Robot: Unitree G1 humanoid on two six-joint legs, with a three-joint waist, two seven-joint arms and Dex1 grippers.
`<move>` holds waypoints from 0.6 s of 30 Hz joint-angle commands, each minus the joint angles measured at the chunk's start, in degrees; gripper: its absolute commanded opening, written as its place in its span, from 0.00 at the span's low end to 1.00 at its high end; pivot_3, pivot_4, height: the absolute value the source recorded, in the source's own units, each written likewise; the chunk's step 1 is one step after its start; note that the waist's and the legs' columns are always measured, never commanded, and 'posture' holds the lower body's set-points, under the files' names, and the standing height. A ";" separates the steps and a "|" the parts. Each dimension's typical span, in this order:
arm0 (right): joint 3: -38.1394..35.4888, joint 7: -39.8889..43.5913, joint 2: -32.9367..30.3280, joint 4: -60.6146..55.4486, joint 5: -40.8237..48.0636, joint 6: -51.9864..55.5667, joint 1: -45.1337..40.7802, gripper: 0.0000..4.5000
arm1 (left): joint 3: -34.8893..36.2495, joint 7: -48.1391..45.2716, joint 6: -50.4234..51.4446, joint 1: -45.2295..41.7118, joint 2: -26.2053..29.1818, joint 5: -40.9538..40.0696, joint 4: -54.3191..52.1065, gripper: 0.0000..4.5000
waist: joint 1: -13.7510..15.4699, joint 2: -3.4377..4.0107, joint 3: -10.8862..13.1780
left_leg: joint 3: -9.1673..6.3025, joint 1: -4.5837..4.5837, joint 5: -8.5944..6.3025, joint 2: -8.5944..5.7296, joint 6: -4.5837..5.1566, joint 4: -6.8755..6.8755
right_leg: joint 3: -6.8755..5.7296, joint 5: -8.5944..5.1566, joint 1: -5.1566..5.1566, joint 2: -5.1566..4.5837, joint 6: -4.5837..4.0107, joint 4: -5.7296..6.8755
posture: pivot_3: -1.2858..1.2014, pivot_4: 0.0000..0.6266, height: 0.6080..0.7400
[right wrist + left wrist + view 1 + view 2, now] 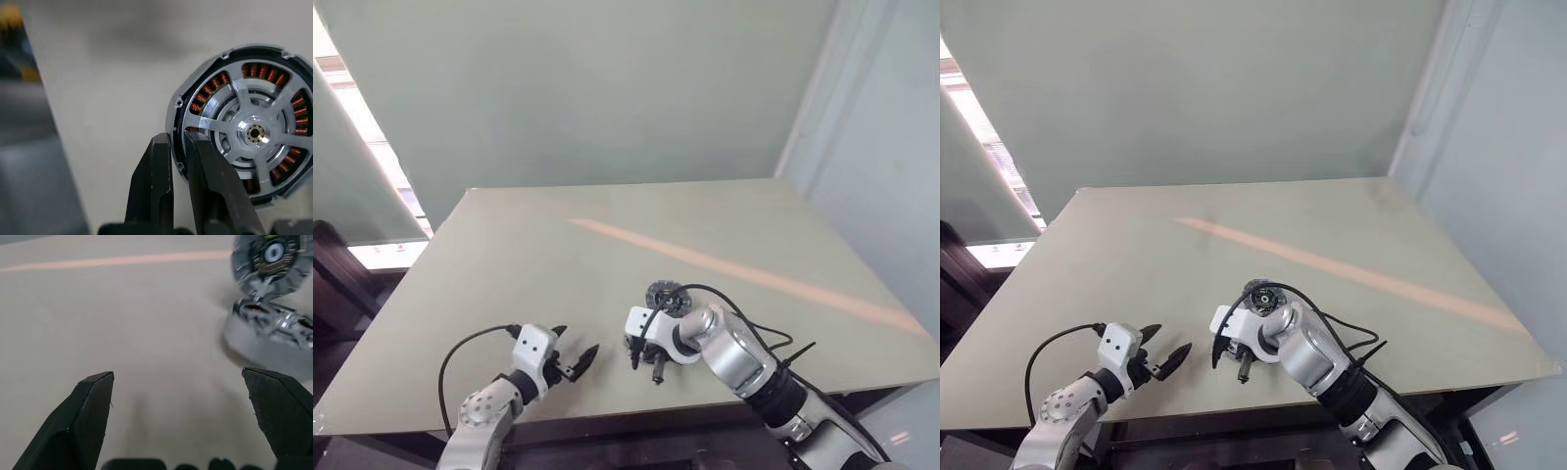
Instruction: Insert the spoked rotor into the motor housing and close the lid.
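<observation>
Pale green table [724, 225] fills the scene, an orange stripe [754, 274] running diagonally across it. Near its front edge the left gripper [576, 358] hovers low over bare surface, pointing right, fingers spread wide with nothing between them. Just right of it the right arm bends in from the near right, wrist bent steeply down; the right gripper [176, 147] is pinched on the rim of the housing [247, 129] (rotor [255, 133] already sits over the copper windings). Beyond it stands the housing's open lid.
</observation>
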 commanded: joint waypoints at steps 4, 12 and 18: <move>-4.62 -10.71 7.93 -6.43 3.99 10.16 0.44 0.02 | 2.08 0.87 -1.57 1.21 0.14 -0.81 -1.71 1.00 | 0.15 0.02 0.02 | -0.07 -0.01 -0.01 0.00 -0.02 0.01 | -0.10 0.00 -0.01 -0.04 -0.01 -0.08 | 0.52 0.00 1.00; -3.64 -21.60 12.69 -4.24 7.43 13.44 2.97 0.02 | 1.62 1.42 -1.44 1.27 -0.74 -0.56 -2.03 1.00 | 0.06 0.02 0.01 | -0.07 0.01 -0.02 0.01 -0.04 -0.05 | -0.13 -0.01 -0.01 -0.07 -0.01 -0.17 | 0.52 0.00 1.00; -3.96 -25.46 13.71 -3.84 11.06 12.27 3.71 0.02 | 1.99 1.67 -1.32 1.42 -1.06 -0.79 -2.61 1.00 | 0.02 0.03 0.02 | -0.05 0.00 -0.03 0.01 -0.04 -0.06 | -0.12 -0.01 -0.01 -0.08 -0.01 -0.23 | 0.52 0.00 1.00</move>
